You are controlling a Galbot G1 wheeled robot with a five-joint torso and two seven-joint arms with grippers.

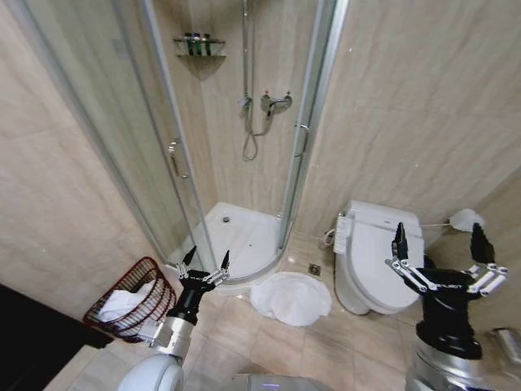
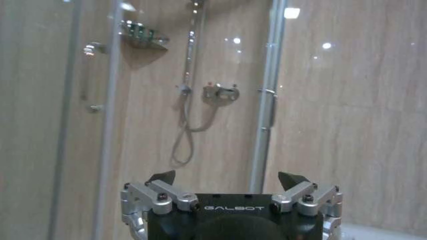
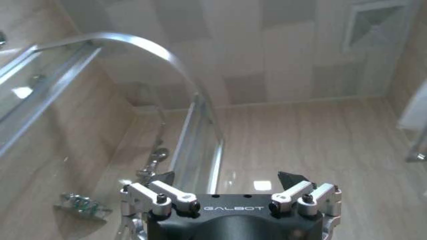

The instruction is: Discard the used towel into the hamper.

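Each claw has black tips, silver screwed linkages, black "GALBOT"-marked body.

So the towel is a white one, dumped in a rumpled, roundish heap on the tiled floor, just in front of the curved shower tray and right next to the toilet base. The hamper is a small round wire basket, dark reddish-brown, thin horizontal rings, sitting over to the left by the wall and the shower glass. It looks tipped a bit, mouth angled up and out, and there's already some white cloth bunched inside. Towel and hamper are well apart.
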